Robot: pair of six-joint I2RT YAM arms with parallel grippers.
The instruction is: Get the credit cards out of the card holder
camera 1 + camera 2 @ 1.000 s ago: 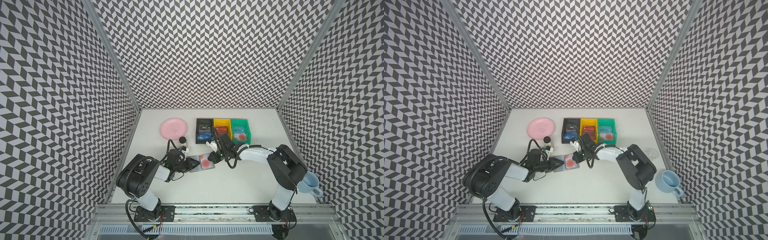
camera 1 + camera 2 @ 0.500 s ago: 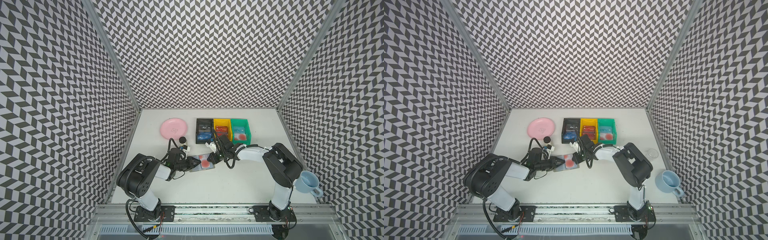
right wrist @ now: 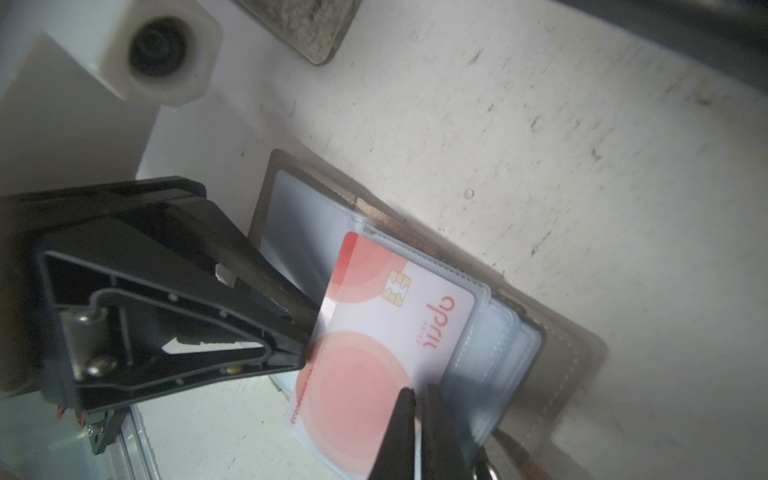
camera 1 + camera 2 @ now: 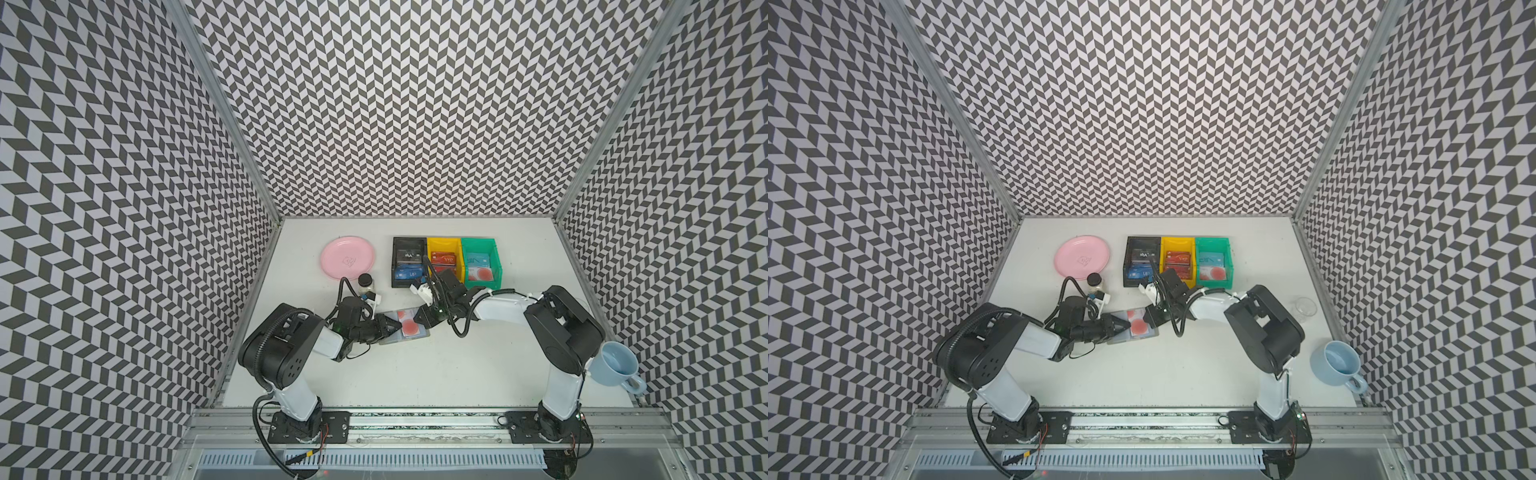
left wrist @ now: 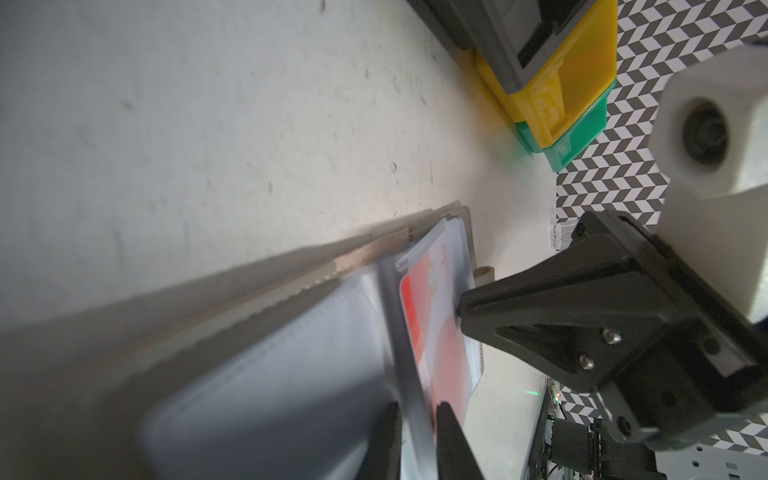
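Note:
The grey card holder (image 4: pixel 392 338) lies open on the table between both arms, its clear sleeves (image 3: pixel 490 345) fanned out. A whitish credit card with red circles (image 3: pixel 374 332) sticks partly out of a sleeve and shows in both top views (image 4: pixel 1139 328). My left gripper (image 5: pixel 415 419) is at the left edge of the card. My right gripper (image 3: pixel 415 432) is shut on the right edge of the clear sleeve, reaching in from the right (image 4: pixel 419 322). The two grippers' tips almost meet over the card.
Behind the holder stand a black bin (image 4: pixel 409 242), a yellow bin (image 4: pixel 444 241) and a green bin (image 4: pixel 496 257), each with cards inside. A pink plate (image 4: pixel 347 257) and a small bottle (image 4: pixel 365 282) sit back left. A blue cup (image 4: pixel 615 368) is at the right.
My right gripper has moved slightly left and nearer, onto the sleeve, and the right arm's elbow has swung in. My left gripper has closed a little at the card's edge.

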